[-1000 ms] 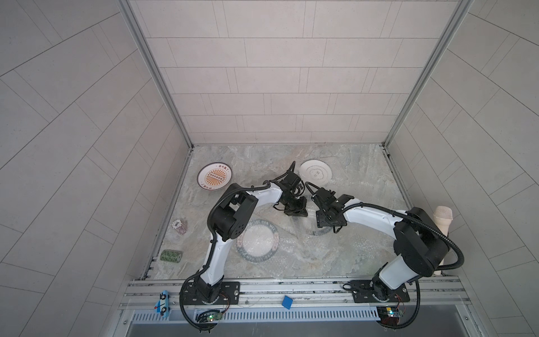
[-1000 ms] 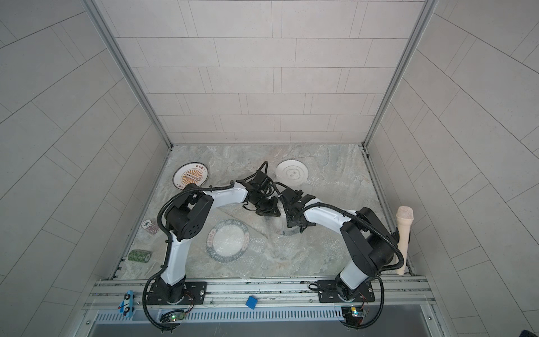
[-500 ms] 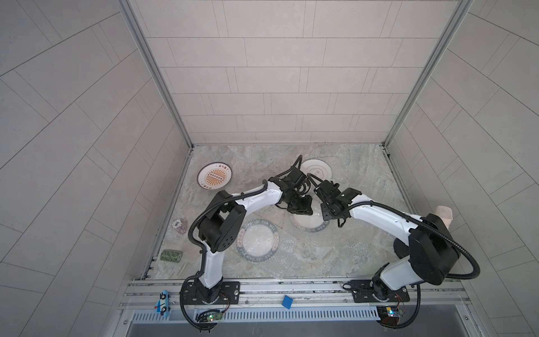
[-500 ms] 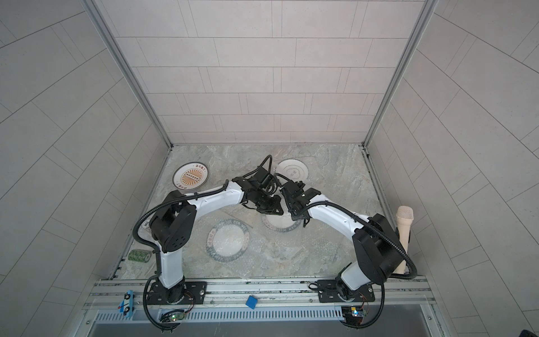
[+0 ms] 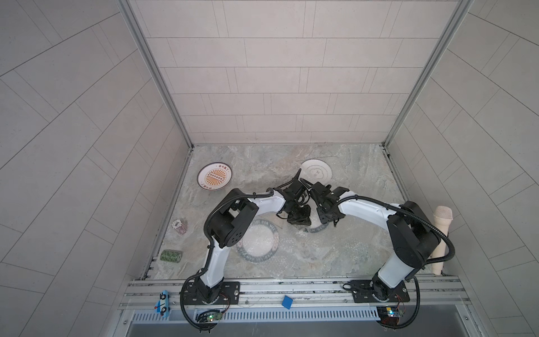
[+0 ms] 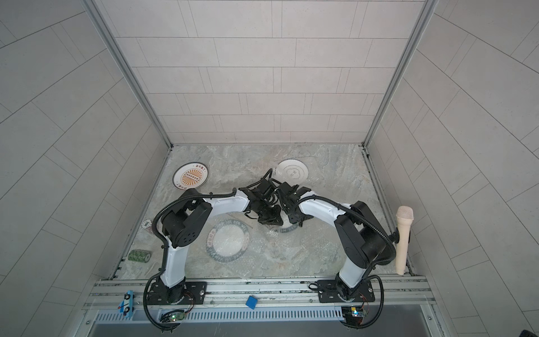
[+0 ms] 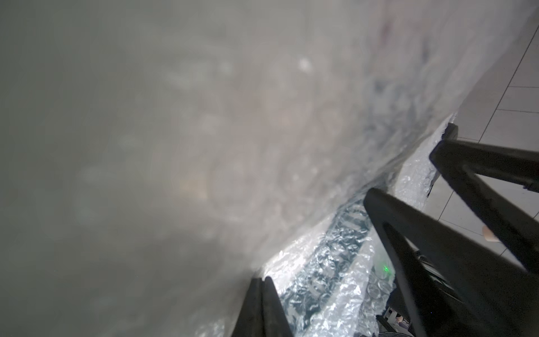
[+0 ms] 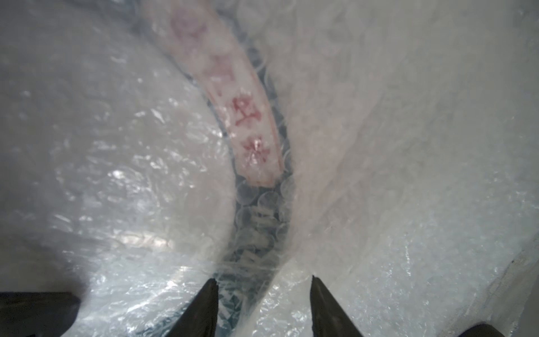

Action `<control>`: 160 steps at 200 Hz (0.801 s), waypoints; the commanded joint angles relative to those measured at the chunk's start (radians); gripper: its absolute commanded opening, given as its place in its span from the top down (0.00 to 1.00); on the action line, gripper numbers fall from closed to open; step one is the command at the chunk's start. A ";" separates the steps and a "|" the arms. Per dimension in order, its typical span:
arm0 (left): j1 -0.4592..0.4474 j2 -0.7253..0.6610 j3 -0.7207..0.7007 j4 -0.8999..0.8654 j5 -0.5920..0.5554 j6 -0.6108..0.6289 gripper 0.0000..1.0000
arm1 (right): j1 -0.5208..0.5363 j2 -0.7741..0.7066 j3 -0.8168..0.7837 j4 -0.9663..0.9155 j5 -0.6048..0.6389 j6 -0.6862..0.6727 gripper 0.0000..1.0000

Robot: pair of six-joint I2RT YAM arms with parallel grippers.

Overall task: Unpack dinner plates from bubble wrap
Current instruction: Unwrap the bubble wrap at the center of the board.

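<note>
Two pincers work one spot mid-counter, close beside each other.

Left pincer (image 7: 262,281): fingers pressed together, pinching an edge of the bubble wrap (image 7: 175,140). The sheet rises from the tips and hangs so near the left wrist camera that it blurs most of that view.

Right pincer (image 8: 264,281): fingers apart, not clamped on anything. The tips are down on the wrap, one on each side of a raised fold and the dark green rim beneath it.

Wrapped plate (image 8: 258,216): lies under both pincers, covered by the wrap. Green lettered rim and a pale band with red characters read through the bubbles. In both top views part of its white centre shows between the pincers, with an arc of its rim on the rail side.

All places below are taken from the wrapped plate.
- Rail side: more clear wrap spread flat on the grey marbled counter (image 5: 364,181).
- Robot's left, slightly toward the rail: second green-rimmed plate (image 5: 258,242), flat, beside the left arm's elbow. Its centre looks dimpled; whether a sheet lies over or under it, I cannot tell.
- Toward the back wall: grey-ringed plate (image 5: 316,172), bare, near.
- Back and to the robot's left: sunburst plate (image 5: 214,176), bare, well apart.
- Far to the robot's left, by the side wall: pinkish cup (image 5: 179,227), and nearer the rail a green roll (image 5: 170,256) on its side.
- Far to the robot's right: cream microphone-shaped piece (image 5: 442,239), upright against the wall.
</note>
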State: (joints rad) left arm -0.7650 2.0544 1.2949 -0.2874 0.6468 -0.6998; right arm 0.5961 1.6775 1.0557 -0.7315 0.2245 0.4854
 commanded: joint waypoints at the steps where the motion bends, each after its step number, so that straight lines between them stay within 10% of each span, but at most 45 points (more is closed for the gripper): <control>1: 0.008 0.002 -0.042 -0.016 -0.057 -0.012 0.92 | 0.012 0.025 0.027 -0.009 0.041 -0.013 0.48; 95: 0.043 -0.010 -0.055 -0.032 -0.061 0.009 0.92 | 0.042 0.119 0.066 -0.051 0.169 0.011 0.59; 160: 0.052 -0.004 -0.075 -0.023 -0.059 0.008 0.93 | 0.038 0.102 0.091 -0.073 0.184 0.030 0.94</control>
State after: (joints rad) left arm -0.7258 2.0457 1.2633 -0.2562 0.6720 -0.6987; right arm 0.6273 1.7882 1.1290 -0.7410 0.3836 0.4938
